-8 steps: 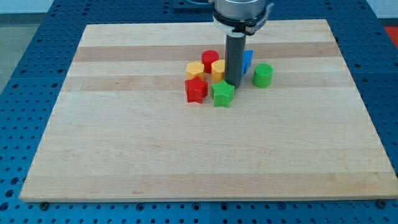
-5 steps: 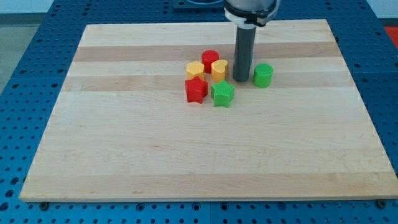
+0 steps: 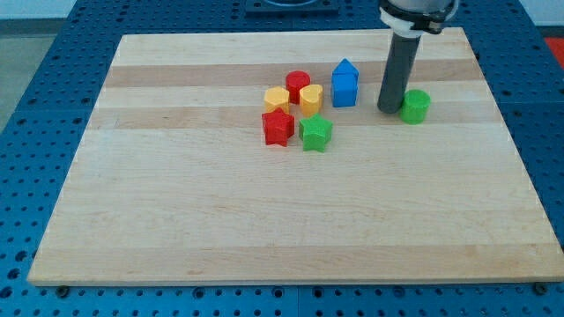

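Observation:
My tip (image 3: 390, 108) rests on the board right beside the green cylinder (image 3: 415, 106), touching its left side. To the tip's left stand a blue cube and a blue triangle right behind it, a short gap away. Further left is a cluster: a red cylinder (image 3: 298, 83), a yellow hexagonal block (image 3: 277, 97), a yellow heart-like block (image 3: 310, 97), a red star (image 3: 278, 127) and a green star (image 3: 315, 132).
The wooden board (image 3: 176, 202) lies on a blue perforated table (image 3: 35, 106). The board's right edge runs not far beyond the green cylinder.
The rod swept to the view's right, uncovering the blue blocks and pushing the green cylinder rightward with it. The cluster at left stayed put.

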You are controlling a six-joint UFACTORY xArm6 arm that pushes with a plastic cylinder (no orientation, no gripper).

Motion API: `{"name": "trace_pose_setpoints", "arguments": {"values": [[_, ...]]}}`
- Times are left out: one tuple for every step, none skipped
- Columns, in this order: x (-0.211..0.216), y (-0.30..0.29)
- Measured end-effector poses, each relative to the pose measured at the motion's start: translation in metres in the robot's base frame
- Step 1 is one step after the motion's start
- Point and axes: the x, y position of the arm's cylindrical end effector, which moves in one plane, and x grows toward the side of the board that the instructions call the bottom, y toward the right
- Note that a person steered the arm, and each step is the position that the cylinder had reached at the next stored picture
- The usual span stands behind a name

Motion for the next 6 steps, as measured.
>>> {"name": "trace_pose_setpoints", "arguments": {"values": [[0.000,0.013],[0.000,0.024],[0.000,0.029],[0.000,0.033],[0.001,0.034],[0.002,0.034]]}}
